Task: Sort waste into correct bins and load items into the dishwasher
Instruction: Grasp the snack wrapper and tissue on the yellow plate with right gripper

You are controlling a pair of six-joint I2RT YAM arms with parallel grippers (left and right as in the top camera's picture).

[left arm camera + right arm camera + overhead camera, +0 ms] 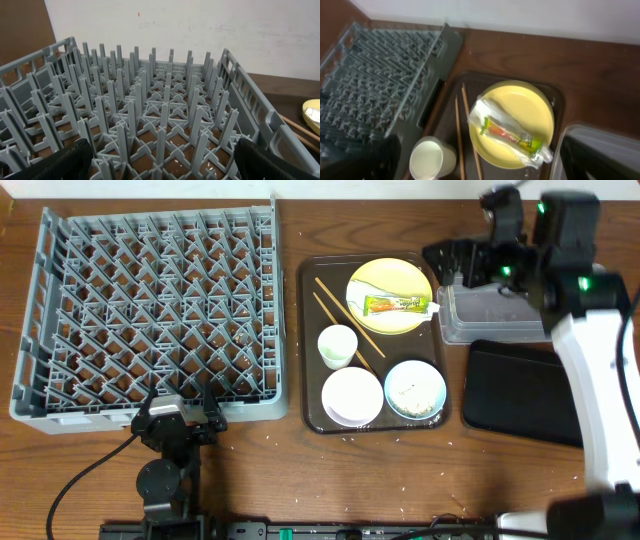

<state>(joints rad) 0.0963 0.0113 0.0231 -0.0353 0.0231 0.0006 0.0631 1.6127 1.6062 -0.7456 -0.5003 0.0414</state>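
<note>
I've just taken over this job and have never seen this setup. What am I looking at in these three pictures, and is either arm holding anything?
This is a two-armed robot at a table; each arm ends in a two-finger gripper. The overhead picture looks straight down. The other two come from cameras on the wrists, looking past each arm's own fingers.

The left gripper sits at the edge of the grey rack, open and empty. The right gripper hangs by the clear tub, near the yellow plate, also open and empty. A black tray lies beside the tub.

On the brown tray are the plate with a sachet, chopsticks, a cup, a white bowl and a blue bowl.
</note>
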